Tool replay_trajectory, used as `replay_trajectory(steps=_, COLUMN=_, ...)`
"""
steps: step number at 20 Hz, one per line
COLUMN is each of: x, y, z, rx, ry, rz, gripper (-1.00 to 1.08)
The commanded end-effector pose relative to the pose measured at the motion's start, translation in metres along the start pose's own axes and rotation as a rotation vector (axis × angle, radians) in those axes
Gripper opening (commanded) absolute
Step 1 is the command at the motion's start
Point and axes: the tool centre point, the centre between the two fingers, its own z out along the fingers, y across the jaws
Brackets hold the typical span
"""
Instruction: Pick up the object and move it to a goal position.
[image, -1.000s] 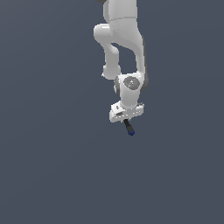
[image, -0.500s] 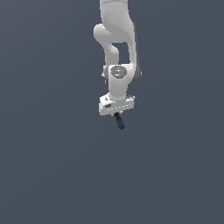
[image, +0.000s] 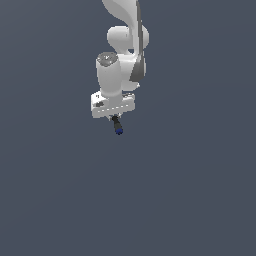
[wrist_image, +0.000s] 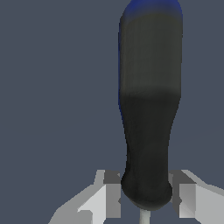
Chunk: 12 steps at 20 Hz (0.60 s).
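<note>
Surroundings: a plain dark grey-blue backdrop (image: 200, 190) fills both views; no container shows in either, and no surface edge can be made out.
Arm: 1 glossy white jointed robot arm (image: 122, 45) comes down from the top edge of the exterior view, its rounded links stacked one over another, with a dark grey panel on the side toward the exterior view's right.
Wrist: the last white cylinder stands nearly upright and ends in a wide, flat white block set crosswise, slightly tilted.
Gripper: the white 2-fingered gripper (image: 116, 118) points downward beneath that block; in the wrist view its pale grey fingers (wrist_image: 109, 192) sit on either side of the stick's near end.
Jaws: closed onto the stick, 1 finger touching each side of it.
Object: the short black stick-like piece with a bright blue tip (image: 118, 125) hangs from the gripper, blue end lowest, leaning a little toward the exterior view's right.
Object, close up: in the wrist view the black shaft (wrist_image: 148, 109) runs away from the fingers, much narrower than the gripper's spread, the blue showing at its far end and as a thin strip along its left edge.
</note>
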Motion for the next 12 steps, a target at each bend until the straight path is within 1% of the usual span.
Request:
replay_trajectory(steps=1, x=-0.015, y=0.022, z=-0.019, rx=0.001, ry=0.002, rz=-0.001, gripper=-1.0)
replay_trajectory(steps=7, x=-0.047, y=0.071, z=-0.061, rx=0.002, ry=0.002, rz=-0.001, gripper=-1.0)
replay_trajectory(steps=12, x=-0.068, y=0.105, z=-0.089, rx=0.001, ry=0.002, rz=0.0, gripper=-1.0)
